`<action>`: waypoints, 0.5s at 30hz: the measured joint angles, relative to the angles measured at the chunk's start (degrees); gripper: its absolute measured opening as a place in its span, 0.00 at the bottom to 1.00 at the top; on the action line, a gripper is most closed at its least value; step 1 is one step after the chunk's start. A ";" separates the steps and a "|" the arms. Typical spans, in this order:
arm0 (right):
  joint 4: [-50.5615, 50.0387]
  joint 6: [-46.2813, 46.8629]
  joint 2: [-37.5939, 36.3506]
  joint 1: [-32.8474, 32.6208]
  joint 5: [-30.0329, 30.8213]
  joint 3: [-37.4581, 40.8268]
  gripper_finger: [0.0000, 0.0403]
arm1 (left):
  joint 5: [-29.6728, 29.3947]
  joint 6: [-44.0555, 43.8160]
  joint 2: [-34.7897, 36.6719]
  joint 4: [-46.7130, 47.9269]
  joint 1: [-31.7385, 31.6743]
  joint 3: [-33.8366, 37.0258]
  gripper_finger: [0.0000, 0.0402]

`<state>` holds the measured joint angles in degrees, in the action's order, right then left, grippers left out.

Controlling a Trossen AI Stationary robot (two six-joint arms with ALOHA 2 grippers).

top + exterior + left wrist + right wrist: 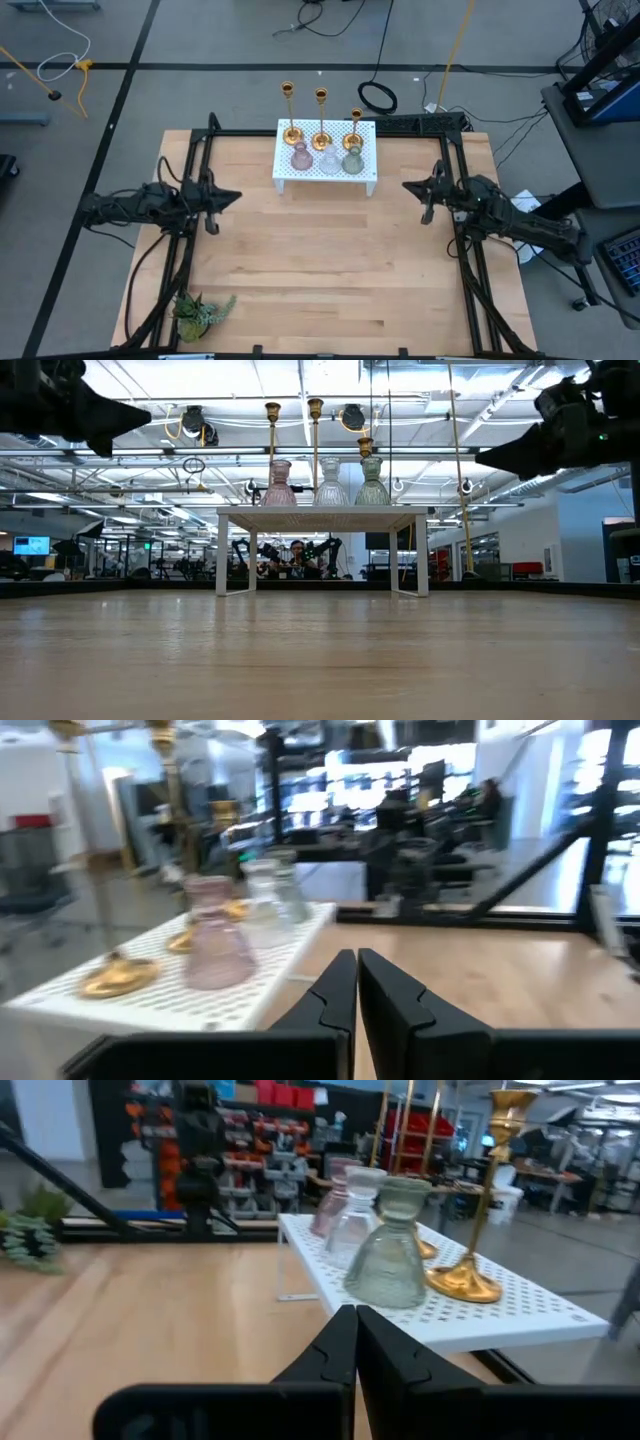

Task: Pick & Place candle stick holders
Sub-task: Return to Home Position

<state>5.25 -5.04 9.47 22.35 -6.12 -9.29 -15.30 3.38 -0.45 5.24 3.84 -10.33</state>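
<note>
Three slim gold candlesticks stand by their round bases along the far side of a white perforated rack. In front of them stand a pink, a clear and a green glass holder. My left gripper is shut and empty, above the table left of the rack; in its wrist view the pink holder is nearest. My right gripper is shut and empty, right of the rack; in its wrist view the green holder is nearest.
A small green leafy sprig lies near the table's near left corner. The rack stands on legs at the table's far edge. Black frame rails run along the table's left and right sides. Bare wood lies between the arms.
</note>
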 joint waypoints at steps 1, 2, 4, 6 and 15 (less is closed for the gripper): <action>0.01 0.39 -1.23 0.00 -0.43 0.78 0.00 | 0.87 0.36 0.24 -1.66 0.03 1.42 0.05; -0.01 1.00 -2.40 0.00 -1.33 1.53 0.00 | 1.22 0.66 0.19 -3.35 0.02 2.54 0.05; -0.04 1.75 -4.39 0.00 -2.76 2.73 0.00 | 1.32 0.75 0.20 -5.52 0.02 4.39 0.05; -0.01 2.71 -6.05 0.00 -3.24 3.60 0.00 | 1.32 0.84 0.18 -7.32 0.02 5.92 0.05; -0.13 5.89 -9.19 0.00 -3.10 6.35 0.00 | 2.33 1.41 0.18 -11.77 0.01 9.55 0.05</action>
<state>5.13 0.85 0.28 22.35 -9.23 -2.94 -12.98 4.79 -0.27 -6.53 3.84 -0.78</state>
